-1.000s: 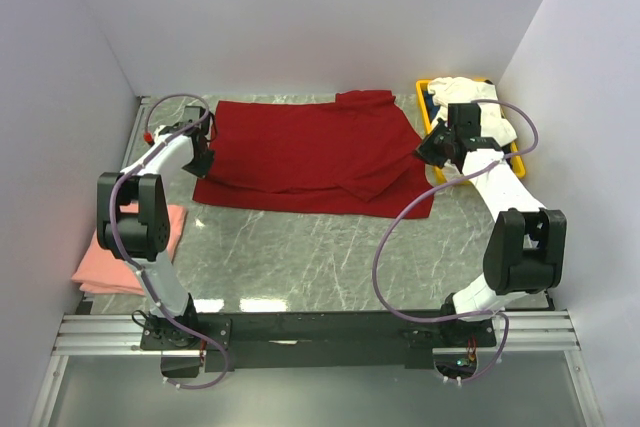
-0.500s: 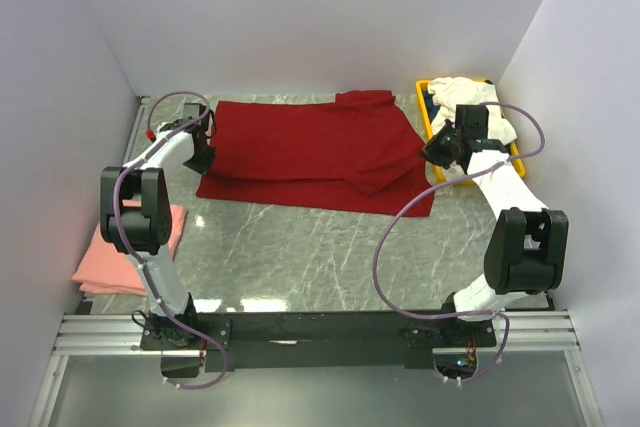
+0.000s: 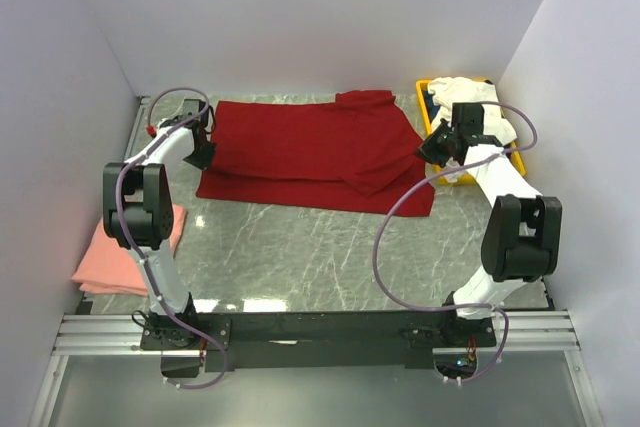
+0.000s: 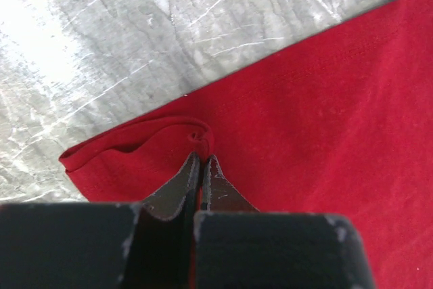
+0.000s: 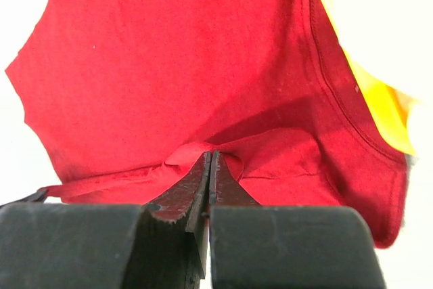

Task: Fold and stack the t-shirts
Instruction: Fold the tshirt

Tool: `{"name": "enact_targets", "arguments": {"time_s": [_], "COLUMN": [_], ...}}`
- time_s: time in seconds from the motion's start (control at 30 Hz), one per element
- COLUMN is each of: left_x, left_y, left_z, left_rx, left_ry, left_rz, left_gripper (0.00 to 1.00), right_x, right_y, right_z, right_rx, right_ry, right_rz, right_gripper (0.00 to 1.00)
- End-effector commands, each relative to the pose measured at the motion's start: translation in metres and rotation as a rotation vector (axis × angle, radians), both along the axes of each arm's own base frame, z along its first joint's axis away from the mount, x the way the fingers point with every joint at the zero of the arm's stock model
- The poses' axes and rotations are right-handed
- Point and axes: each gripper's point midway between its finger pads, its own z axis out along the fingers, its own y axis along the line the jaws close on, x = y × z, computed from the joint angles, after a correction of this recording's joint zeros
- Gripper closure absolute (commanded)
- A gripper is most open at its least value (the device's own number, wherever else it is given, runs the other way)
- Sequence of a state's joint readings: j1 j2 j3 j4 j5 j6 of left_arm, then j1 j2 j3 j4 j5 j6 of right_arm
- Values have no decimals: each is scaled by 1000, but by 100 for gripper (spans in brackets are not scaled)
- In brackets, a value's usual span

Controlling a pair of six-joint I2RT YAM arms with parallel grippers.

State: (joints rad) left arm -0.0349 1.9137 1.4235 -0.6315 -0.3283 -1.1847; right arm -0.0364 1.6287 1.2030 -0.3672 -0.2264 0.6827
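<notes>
Near left, the salmon-pink t-shirt (image 3: 128,252) lies folded, seemingly done. In the middle, the left gripper (image 4: 201,164) and the right gripper (image 5: 210,160) each pinch an edge of the dark red t-shirt (image 3: 300,147), which looks partly folded. Far right, the white t-shirt (image 3: 475,97) waits unfolded in the yellow bin (image 3: 423,95).

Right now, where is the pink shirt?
In the top view, the pink shirt lies folded at the table's left edge, closer to the arm bases than the red shirt spread across the back.
</notes>
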Motion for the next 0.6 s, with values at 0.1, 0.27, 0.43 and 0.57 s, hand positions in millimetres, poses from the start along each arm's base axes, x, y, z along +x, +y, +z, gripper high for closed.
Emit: {"name": "enact_targets", "arguments": {"time_s": [0.1, 0.27, 0.43, 0.57], "left_x": [13, 15, 20, 27], "left_y": [1, 2, 3, 3], "left_z": [9, 6, 4, 7], "left_rx": [-3, -5, -11, -19], "left_ry": [-33, -32, -32, -52], "left_rz": [-17, -20, -25, -40], "left_gripper": [99, 99, 99, 99], "right_x": [26, 32, 39, 48], "right_y": [2, 5, 6, 7], "right_z": [22, 19, 16, 19], "right_rx": [21, 23, 26, 29], "right_ry": [-67, -58, -47, -53], "right_rz": [13, 20, 24, 31], "right_gripper": [100, 100, 100, 100]}}
